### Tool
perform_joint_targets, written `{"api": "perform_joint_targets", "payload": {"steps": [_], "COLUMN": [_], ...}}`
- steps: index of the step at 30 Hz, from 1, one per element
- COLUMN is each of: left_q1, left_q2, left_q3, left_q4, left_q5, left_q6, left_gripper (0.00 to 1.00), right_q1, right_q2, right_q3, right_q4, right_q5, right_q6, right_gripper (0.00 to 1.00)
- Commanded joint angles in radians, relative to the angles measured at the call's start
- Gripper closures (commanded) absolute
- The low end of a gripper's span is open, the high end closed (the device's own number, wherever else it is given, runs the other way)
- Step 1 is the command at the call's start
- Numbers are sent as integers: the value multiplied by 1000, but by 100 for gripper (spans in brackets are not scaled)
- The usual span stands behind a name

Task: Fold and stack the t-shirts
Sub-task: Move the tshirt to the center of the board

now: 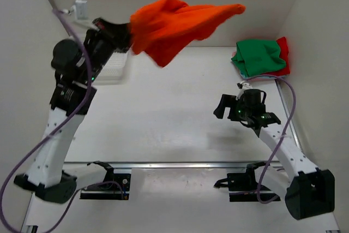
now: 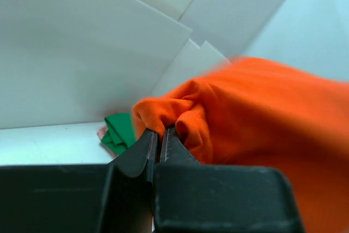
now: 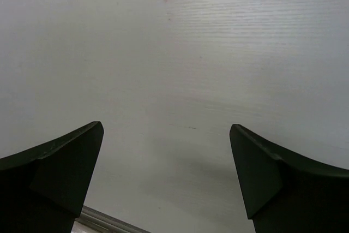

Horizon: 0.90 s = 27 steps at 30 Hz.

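Left gripper point(image 1: 128, 35) pinches the orange shirt point(image 1: 180, 23) aloft, cloth trailing rightward; right gripper point(image 1: 222, 107) gapes wide, empty, nearer its free end.

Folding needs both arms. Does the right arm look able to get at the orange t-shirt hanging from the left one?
Probably yes: the right gripper has its fingers open and empty, and only bare table lies between it and the orange t-shirt.

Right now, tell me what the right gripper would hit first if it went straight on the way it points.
Most likely the bare table: the right gripper, jaws open, frames nothing but its white surface. How far off it lies is unclear.
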Motion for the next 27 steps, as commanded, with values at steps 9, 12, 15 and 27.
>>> {"api": "perform_joint_targets", "payload": {"steps": [9,12,15,27], "left_q1": [32,-20,-34,92], "left_q2": [115,199,180,3], "left_q3": [-778,-756,-800,-1121], "left_q4": [81,19,45,168], "left_q5": [71,66,110,179], "left_q6": [-111,-62,-65,-91], "left_gripper": [100,100,100,71], "right_q1": [-86,-37,-2,187], "right_q2": [-233,-210,-191,293], "right_q3": [-54,-51,-57,87], "right_q4": [-30,-7,39,291], "right_q5": [-90,-88,-78,-64], "right_q6": [25,34,57,20], "right_gripper": [1,1,1,1]}}
